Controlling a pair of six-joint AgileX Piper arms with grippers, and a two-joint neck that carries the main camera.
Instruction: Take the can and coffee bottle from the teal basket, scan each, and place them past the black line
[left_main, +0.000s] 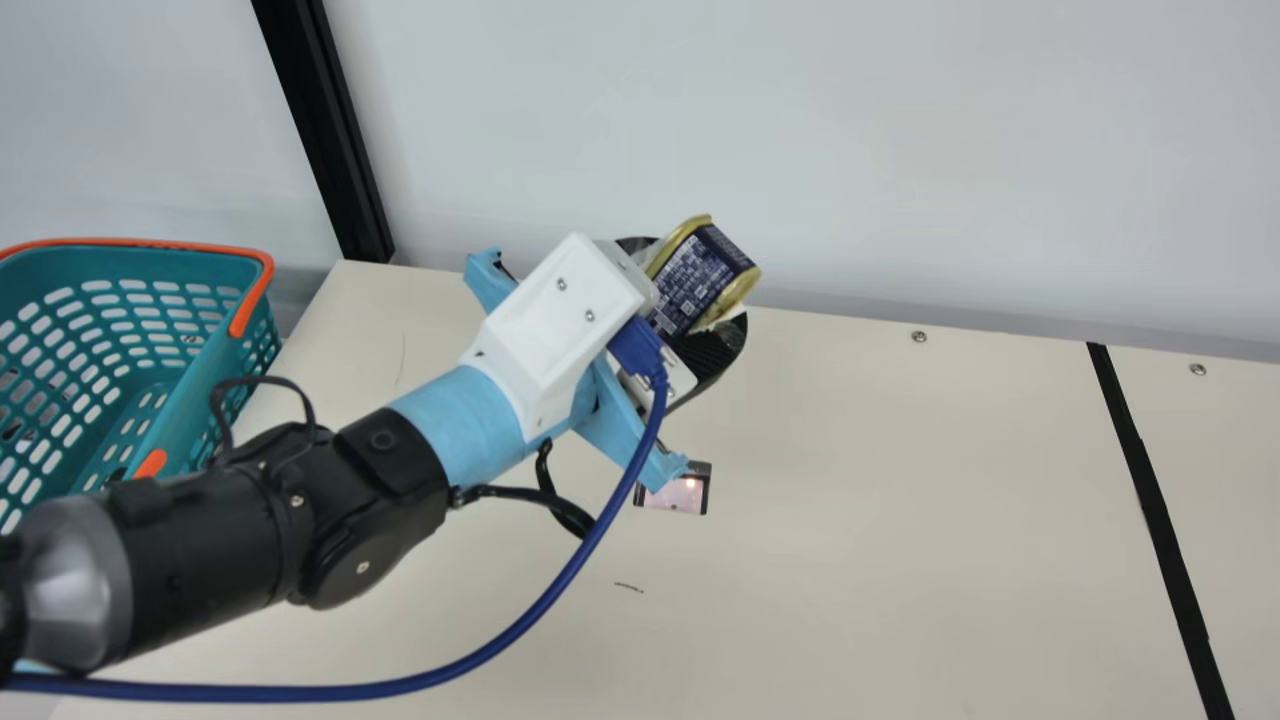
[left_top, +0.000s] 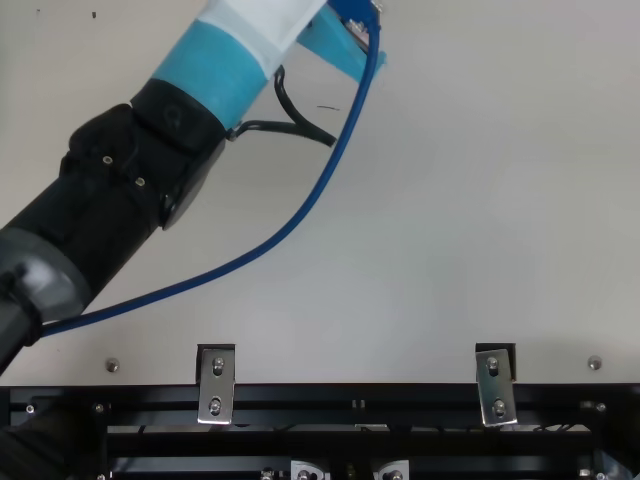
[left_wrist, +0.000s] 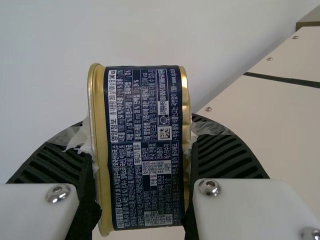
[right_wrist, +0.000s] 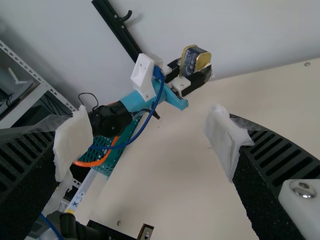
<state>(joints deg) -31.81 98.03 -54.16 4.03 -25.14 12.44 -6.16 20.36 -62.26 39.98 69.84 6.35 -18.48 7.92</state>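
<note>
In the main view my left gripper (left_main: 697, 290) is raised above the table's far part, shut on the can (left_main: 700, 270), a tilted dark blue can with gold rims. The left wrist view has the can (left_wrist: 145, 150) squeezed between both ribbed fingers of my left gripper (left_wrist: 142, 135), its printed side facing the camera. The teal basket (left_main: 195, 400) with orange handles stands at the far left. Over the table, my right gripper (right_wrist: 147, 142) is open, with nothing between its white-padded fingers. The black line (left_main: 1150, 480) crosses the table at the main view's right.
A small scanner-like device with a lit face (left_main: 672, 492) sits on the table (left_main: 880, 560), just below the left arm's blue bracket. A blue cable (left_main: 500, 645) loops from that arm over the near left side. A pale wall (left_main: 800, 130) rises behind the table.
</note>
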